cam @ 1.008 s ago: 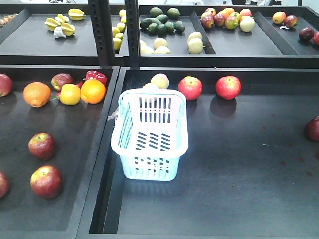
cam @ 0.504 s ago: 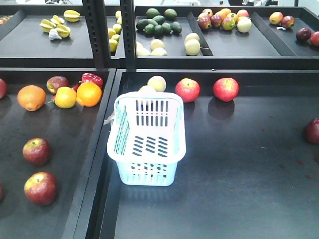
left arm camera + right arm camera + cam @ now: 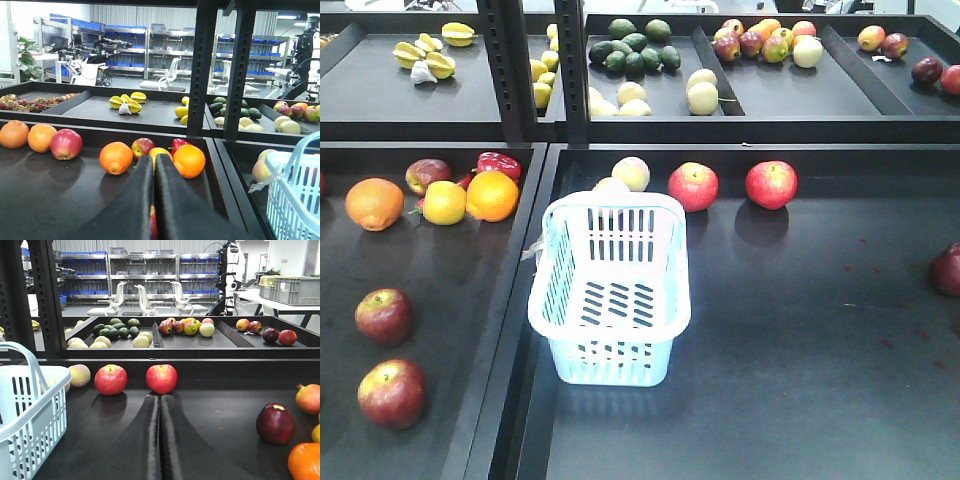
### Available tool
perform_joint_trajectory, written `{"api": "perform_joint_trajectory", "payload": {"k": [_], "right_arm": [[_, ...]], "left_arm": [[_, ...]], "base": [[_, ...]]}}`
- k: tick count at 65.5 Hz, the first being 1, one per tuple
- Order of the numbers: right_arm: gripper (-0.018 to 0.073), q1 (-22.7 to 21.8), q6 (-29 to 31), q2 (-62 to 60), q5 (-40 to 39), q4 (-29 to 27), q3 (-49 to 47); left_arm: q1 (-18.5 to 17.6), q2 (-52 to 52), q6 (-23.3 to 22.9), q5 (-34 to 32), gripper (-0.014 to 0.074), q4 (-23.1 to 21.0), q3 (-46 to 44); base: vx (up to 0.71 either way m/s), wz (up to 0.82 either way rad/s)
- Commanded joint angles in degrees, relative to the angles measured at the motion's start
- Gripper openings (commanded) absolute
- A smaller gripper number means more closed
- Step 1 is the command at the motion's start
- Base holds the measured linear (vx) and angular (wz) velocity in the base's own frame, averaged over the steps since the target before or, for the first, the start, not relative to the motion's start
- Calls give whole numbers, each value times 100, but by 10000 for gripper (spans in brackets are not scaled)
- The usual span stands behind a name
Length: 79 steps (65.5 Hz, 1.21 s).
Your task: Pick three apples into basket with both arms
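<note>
Left tool (image 3: 154,159): 2 matte black fingers clenched together, empty.
Right tool (image 3: 160,399): same flat black fingers, pressed together on nothing.
Basket (image 3: 672,270): pale blue slotted plastic, rectangular, rolled rim, upright on the right dark surface (image 3: 800,380).
Dark red apples (image 3: 384,316) (image 3: 392,393): 2, round, yellow-green patched, on the left surface, outside the basket.

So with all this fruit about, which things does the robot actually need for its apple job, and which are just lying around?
For the job: basket; two dark red apples left of it; two red apples behind it; left end effector and right end effector, both shut.
Just lying about: oranges, yellow fruit, dark green fruits, starfruit.
</note>
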<state>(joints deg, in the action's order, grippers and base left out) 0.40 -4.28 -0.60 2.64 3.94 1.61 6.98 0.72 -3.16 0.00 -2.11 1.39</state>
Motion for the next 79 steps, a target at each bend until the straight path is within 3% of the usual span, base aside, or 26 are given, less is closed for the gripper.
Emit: {"api": "perform_joint_trajectory", "payload": {"k": [1,79], "right_arm": [[-5,-40,51,-59,-425,37,86],[-5,-40,51,-59,-425,37,86]], "left_arm": [[-34,85,-41,-405,-6,-44,134],[-34,85,-41,-405,-6,-44,134]], "base": [[4,-2],[2,-1]]}}
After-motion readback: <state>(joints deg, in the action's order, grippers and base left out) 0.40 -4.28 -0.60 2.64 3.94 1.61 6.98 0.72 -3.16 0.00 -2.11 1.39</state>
